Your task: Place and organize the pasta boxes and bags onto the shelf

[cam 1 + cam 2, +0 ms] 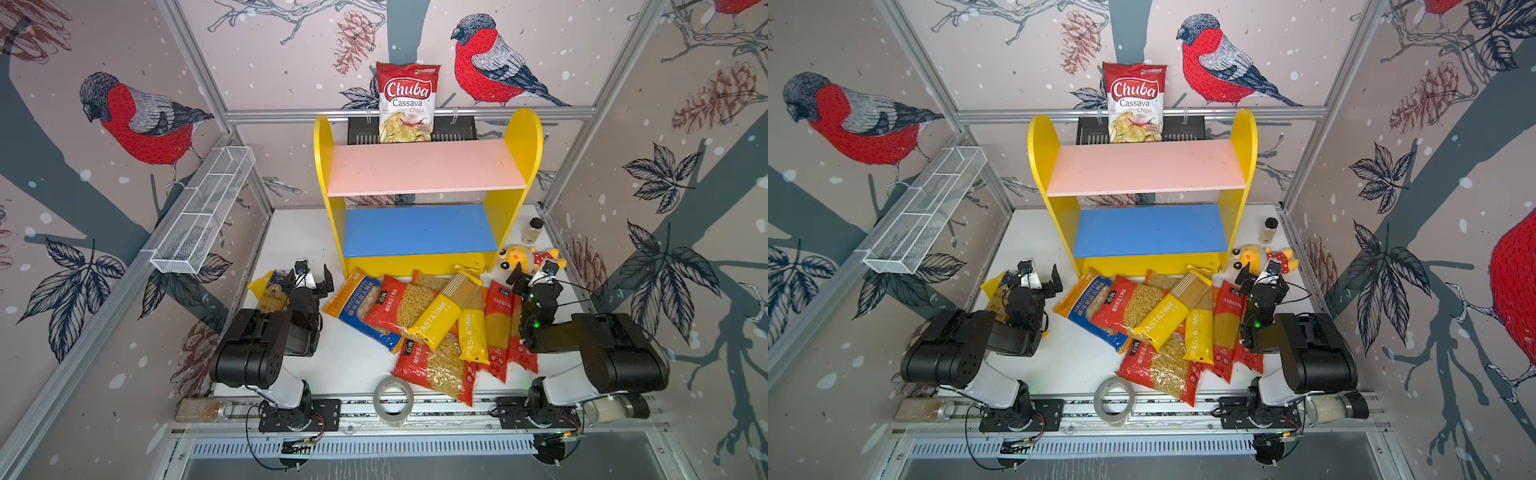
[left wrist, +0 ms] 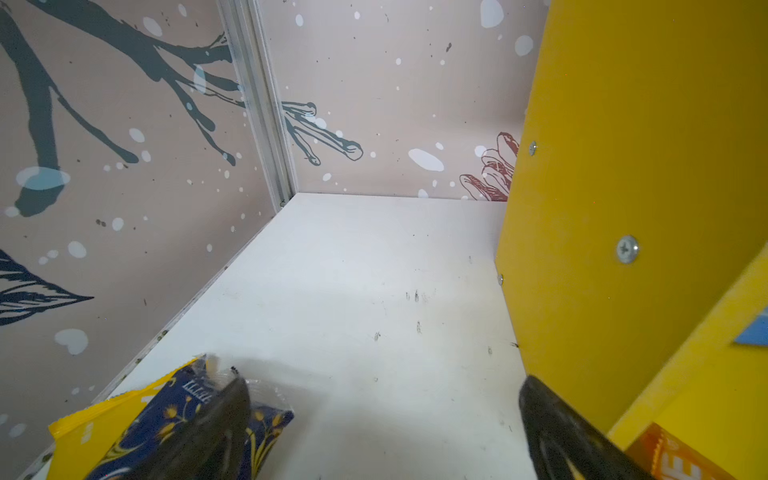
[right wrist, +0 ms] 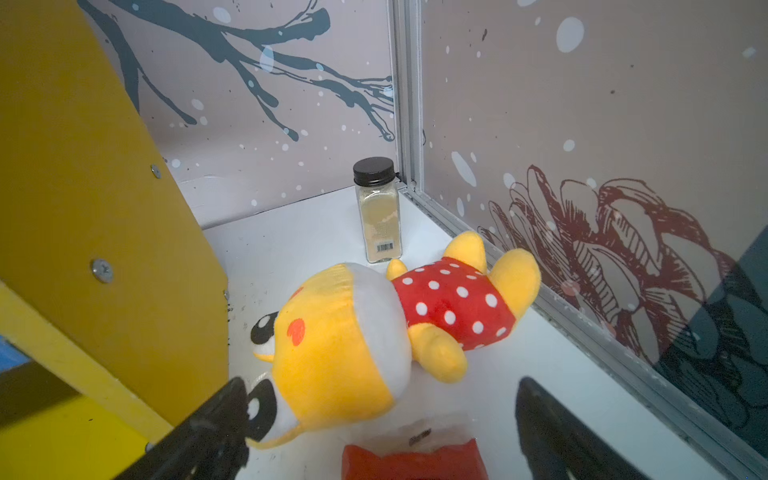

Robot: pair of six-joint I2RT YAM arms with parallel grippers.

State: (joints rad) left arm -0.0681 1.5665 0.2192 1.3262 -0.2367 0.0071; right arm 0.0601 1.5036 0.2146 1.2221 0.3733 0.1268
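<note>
The two-tier shelf (image 1: 523, 141), with a pink upper board (image 1: 424, 166) and a blue lower board (image 1: 419, 230), is seen standing at the back of the white table (image 1: 353, 365) in both top views. The pasta packs (image 1: 428, 328) are heaped on the table just before the shelf's foot, between the two arms. A blue-orange orecchiette bag (image 1: 357, 309) and red short-pasta bags (image 1: 399, 305) are overlaid by two yellow PASTATIME packs (image 1: 442, 316), and red spaghetti packs (image 1: 498, 328) are found at the heap's right edge. A navy-gold spaghetti pack (image 1: 268, 291) is set apart at the left, by the wall.

The left gripper (image 1: 308, 277) is held spread wide and nothing is gripped. One finger (image 2: 216, 415) is shown over the navy-gold pack's end, contact not being discernible, and the heap is placed just to the gripper's right in the top views. The right gripper (image 1: 534, 276) is likewise spread and empty, poised over the far ends of the red spaghetti packs. A yellow plush toy (image 3: 353, 332) is seen just ahead of it, and a spice jar (image 3: 378, 212) beyond.
</note>
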